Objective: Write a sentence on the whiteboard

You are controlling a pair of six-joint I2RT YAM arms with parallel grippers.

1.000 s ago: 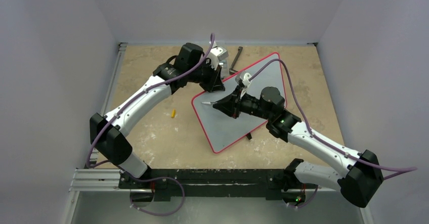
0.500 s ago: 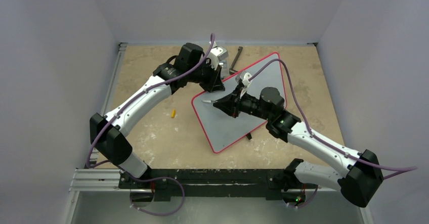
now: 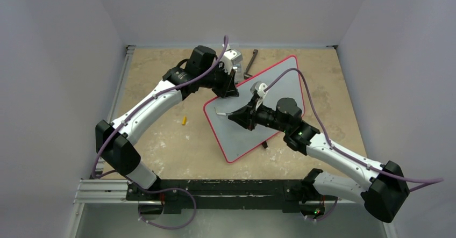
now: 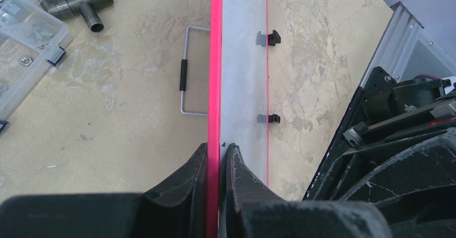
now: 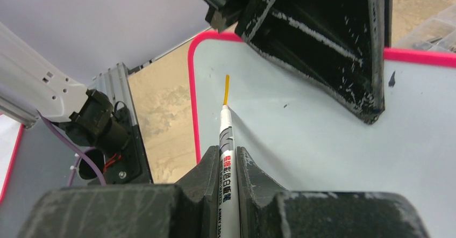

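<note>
- Table [image 3: 177, 146]: tan, mottled top; everything below sits on it.
- Whiteboard [image 3: 239, 138]: glossy white with a red-pink frame, lying skewed on the table's middle part. It has two black feet [image 4: 268, 37] on one long edge.
- Left gripper [image 4: 219, 149]: at the board's far long edge, jaws pinched on the frame with one finger on each face.
- Right gripper [image 5: 226, 151]: over the board's left part, jaws clamped on the marker's barrel.
- Clear plastic box [image 4: 24, 39]: beyond the board, apart from it.
- Marker [image 5: 225, 133]: white barrel, nib on or just off the surface near the board's left corner.
- Sentence [image 5: 226, 89]: so far one short orange-yellow stroke running out from the nib.
- Yellow piece [image 3: 184, 121]: small, on the table left of the board, well apart from it.

Hazards, as I judge them:
- The board is held at one edge only, so nib drag could swivel it and skew the lettering.
- The stroke starts close to the frame, so the nib could ride onto the rim.
- Hard pressure might push the marker back through the jaws.
- Light pressure would leave broken letters.
</note>
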